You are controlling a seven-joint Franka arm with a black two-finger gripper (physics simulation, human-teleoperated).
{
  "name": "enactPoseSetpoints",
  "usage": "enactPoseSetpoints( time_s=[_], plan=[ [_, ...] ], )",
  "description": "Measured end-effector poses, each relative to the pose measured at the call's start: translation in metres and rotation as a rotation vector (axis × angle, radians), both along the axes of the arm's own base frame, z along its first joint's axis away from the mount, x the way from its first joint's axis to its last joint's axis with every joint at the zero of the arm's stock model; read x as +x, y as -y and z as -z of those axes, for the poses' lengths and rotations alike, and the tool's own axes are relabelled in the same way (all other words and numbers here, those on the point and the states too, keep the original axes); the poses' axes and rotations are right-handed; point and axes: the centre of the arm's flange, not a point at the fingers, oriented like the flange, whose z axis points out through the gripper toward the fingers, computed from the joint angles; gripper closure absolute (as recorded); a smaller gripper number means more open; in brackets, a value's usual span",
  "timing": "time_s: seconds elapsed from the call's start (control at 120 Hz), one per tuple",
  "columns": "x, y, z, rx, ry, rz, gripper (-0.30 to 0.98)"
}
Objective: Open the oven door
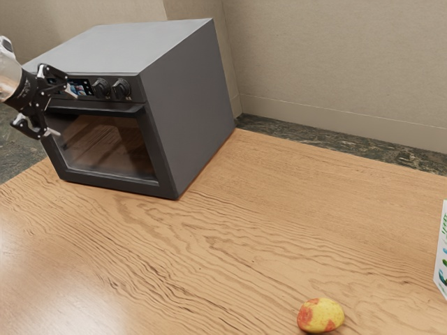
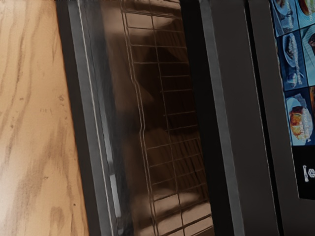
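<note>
Over there, the dark-framed glass oven door (image 1: pixel 105 148) sits closed on the boxy grey oven (image 1: pixel 187 105), a thin wire rack (image 2: pixel 160 63) visible behind its pane. The black two-finger jaws (image 1: pixel 61 112) are spread apart near it.

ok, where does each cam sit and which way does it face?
Exterior view: at the arm's side, looking down across the table at the oven's front and side; arm and open gripper enter from the exterior view's left.
Wrist view: on the hand, facing the oven door close up.
Shared: door window, display, table.
</note>
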Motion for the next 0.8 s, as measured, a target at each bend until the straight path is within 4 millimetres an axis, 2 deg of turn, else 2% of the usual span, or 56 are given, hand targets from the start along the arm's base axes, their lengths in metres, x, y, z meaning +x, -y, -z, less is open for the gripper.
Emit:
enactPoseSetpoints(
  time_s=[0.225,0.458,0.617,0.8],
  plan=[
    [0.012,-0.018,0.011,-0.007,0.011,-0.033,0.00],
    [0.021,-0.026,0.024,-0.012,0.013,-0.051,0.00],
    [0.029,-0.025,0.031,-0.012,0.016,-0.049,0.00],
    [0.041,-0.015,0.039,-0.017,0.013,-0.031,0.00]
  ],
)
